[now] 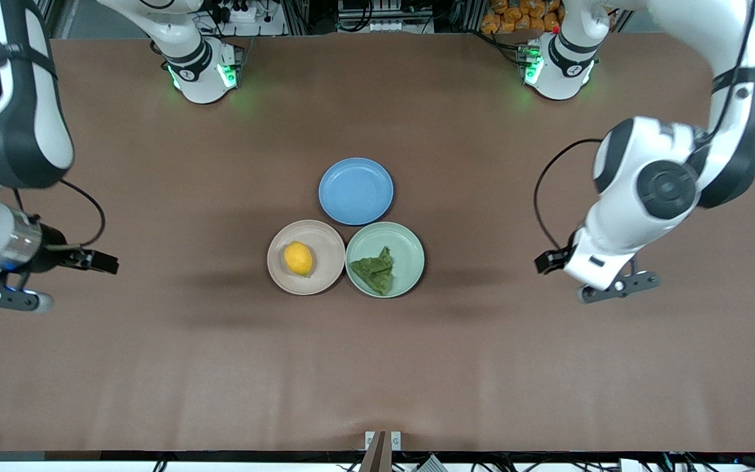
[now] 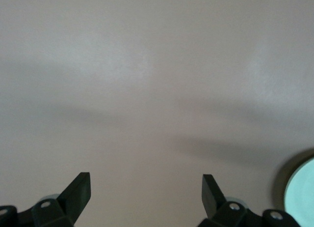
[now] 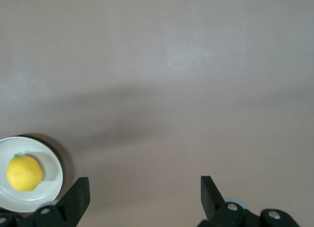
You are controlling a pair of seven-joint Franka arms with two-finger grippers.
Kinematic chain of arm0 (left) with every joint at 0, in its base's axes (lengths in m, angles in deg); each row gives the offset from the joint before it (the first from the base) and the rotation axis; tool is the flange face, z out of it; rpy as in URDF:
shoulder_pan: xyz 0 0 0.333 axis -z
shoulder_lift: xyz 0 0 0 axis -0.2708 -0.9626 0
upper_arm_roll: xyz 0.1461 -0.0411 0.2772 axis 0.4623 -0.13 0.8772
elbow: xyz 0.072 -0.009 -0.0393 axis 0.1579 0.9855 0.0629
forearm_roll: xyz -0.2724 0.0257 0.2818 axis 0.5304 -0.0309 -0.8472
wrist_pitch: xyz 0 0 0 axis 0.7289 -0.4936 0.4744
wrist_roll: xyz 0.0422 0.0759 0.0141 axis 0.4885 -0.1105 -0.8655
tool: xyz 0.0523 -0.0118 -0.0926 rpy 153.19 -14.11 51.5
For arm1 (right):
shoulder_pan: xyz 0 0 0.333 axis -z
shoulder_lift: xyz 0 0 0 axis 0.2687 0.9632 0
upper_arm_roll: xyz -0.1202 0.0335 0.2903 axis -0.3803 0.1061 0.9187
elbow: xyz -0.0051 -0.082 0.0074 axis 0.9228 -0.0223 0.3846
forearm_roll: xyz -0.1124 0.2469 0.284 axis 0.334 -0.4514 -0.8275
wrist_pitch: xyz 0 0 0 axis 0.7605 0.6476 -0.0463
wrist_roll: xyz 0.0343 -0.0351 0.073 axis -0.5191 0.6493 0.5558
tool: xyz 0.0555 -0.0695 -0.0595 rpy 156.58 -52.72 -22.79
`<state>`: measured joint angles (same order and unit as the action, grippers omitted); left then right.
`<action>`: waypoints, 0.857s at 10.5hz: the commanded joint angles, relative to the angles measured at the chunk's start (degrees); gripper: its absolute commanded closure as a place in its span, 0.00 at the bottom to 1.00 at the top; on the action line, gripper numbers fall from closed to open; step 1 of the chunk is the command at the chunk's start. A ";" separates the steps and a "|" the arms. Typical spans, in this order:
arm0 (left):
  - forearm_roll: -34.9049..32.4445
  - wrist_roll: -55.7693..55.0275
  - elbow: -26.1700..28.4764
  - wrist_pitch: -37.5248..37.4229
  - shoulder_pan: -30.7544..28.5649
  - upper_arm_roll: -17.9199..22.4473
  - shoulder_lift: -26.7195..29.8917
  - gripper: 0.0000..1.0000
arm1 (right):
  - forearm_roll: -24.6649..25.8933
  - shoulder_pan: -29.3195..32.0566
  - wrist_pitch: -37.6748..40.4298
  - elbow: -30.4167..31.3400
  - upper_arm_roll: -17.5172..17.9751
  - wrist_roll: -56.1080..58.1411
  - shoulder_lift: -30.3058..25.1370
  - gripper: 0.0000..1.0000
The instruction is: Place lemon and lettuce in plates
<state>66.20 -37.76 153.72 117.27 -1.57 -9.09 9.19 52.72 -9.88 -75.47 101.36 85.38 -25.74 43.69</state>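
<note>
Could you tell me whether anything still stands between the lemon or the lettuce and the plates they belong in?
Nothing visible does: the lemon lies in the beige plate and the lettuce in the green plate. The left gripper and right gripper hang open over bare table.

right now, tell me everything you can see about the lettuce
The lettuce is a small dark green, wrinkly leaf piece, roughly triangular, lying flat in the mint green plate, toward the plate's side nearer the front camera. Only that plate touches it; no gripper is near. Neither wrist view shows it.
</note>
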 commanded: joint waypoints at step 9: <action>4.00 23.80 7.23 -12.41 -4.03 2.62 22.84 0.00 | 0.96 2.46 13.74 1.30 0.49 7.44 -12.86 0.00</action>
<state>68.89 -19.00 159.84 108.89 -4.52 -5.96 28.61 52.91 -9.29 -63.41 101.35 85.31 -20.63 33.05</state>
